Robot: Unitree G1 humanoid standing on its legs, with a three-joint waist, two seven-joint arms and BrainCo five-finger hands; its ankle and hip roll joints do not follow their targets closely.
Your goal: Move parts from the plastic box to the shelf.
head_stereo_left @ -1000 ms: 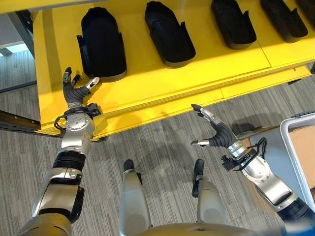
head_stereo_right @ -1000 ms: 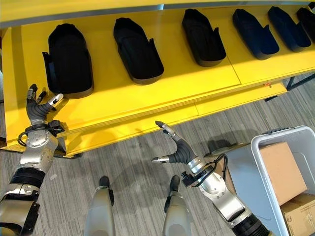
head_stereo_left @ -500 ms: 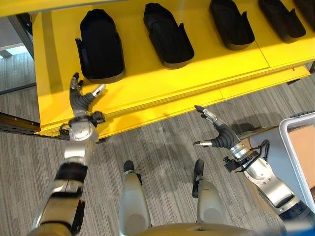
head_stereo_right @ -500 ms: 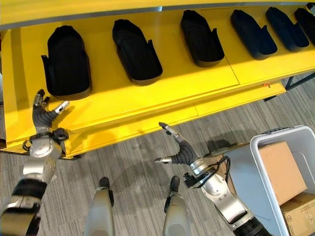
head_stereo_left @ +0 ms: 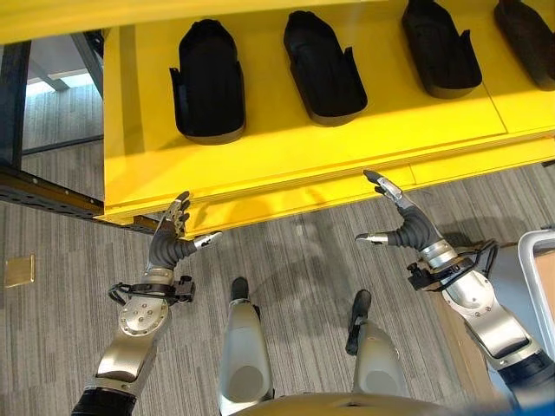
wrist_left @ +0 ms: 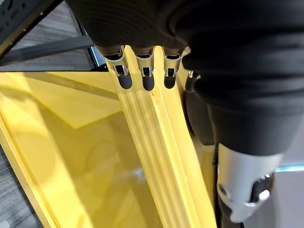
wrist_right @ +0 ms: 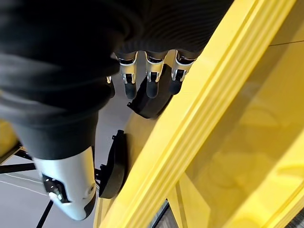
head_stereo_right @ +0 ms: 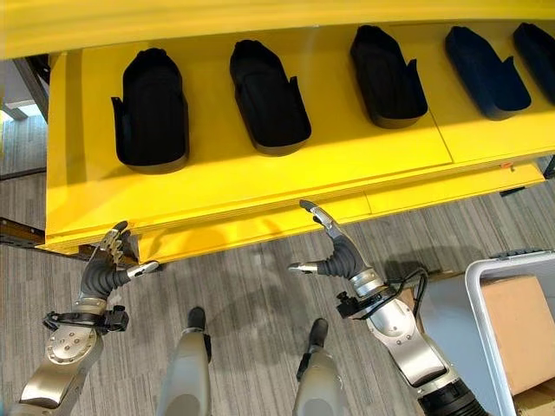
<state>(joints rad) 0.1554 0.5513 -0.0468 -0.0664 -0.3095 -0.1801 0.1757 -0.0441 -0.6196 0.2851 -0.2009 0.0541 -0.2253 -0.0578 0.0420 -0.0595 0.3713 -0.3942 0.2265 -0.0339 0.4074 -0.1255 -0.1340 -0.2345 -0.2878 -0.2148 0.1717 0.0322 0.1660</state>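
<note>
My left hand (head_stereo_left: 170,247) hangs over the grey floor (head_stereo_left: 69,303), just in front of the shelf's (head_stereo_left: 286,156) front edge near its left end. Fingers loose and spread, thumb out to the side, nothing held. In the left wrist view the fingertips (wrist_left: 125,80) point along the yellow lip, apart from it.

On the yellow shelf, a row of black parts lies side by side, each apart from the next. First part (head_stereo_left: 208,82) sits furthest left, above my left hand and well back from the edge. Second part (head_stereo_left: 323,69) next to it, third part (head_stereo_left: 438,50) further right, fourth part (head_stereo_right: 487,62) beyond that, and a fifth part (head_stereo_right: 538,42) cut by the frame edge.

My right hand (head_stereo_left: 408,227) is raised over the floor just in front of the shelf edge, below the gap between second and third parts. Fingers straight and splayed, thumb pointing left, empty. In the right wrist view the fingertips (wrist_right: 153,86) show against a black part past them.

Far right, the box (head_stereo_right: 477,286) with its pale rim stands on the floor; a cardboard carton (head_stereo_right: 519,329) lies in it.
</note>
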